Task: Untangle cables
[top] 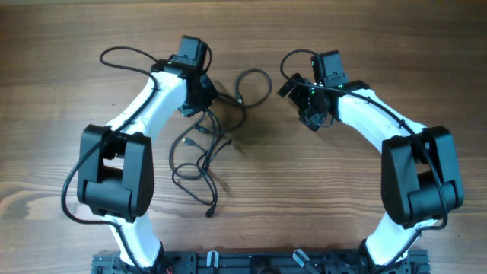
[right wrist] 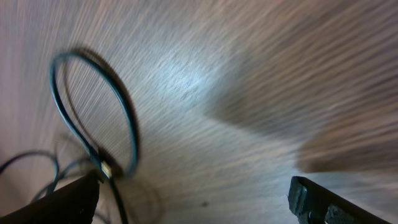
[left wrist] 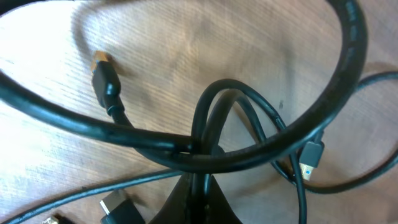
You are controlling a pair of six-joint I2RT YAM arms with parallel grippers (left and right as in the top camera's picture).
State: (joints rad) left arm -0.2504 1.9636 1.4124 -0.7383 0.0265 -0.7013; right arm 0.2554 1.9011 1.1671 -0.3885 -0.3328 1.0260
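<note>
1 left gripper (left wrist: 199,183) clamping cables (left wrist: 149,140), right gripper (right wrist: 196,193) spread

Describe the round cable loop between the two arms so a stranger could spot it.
On the wooden table, find the black cables tangled beside the left arm. At the tangle's far end, toward the right arm, one cord curls into a ring; unlike the crossed strands beside it, it's a single clean oval.

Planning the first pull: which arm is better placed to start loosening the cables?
Left. Its end effector is shut on the cables, right in the tangle. The right end effector is open over bare table, with only one loop near it.
</note>
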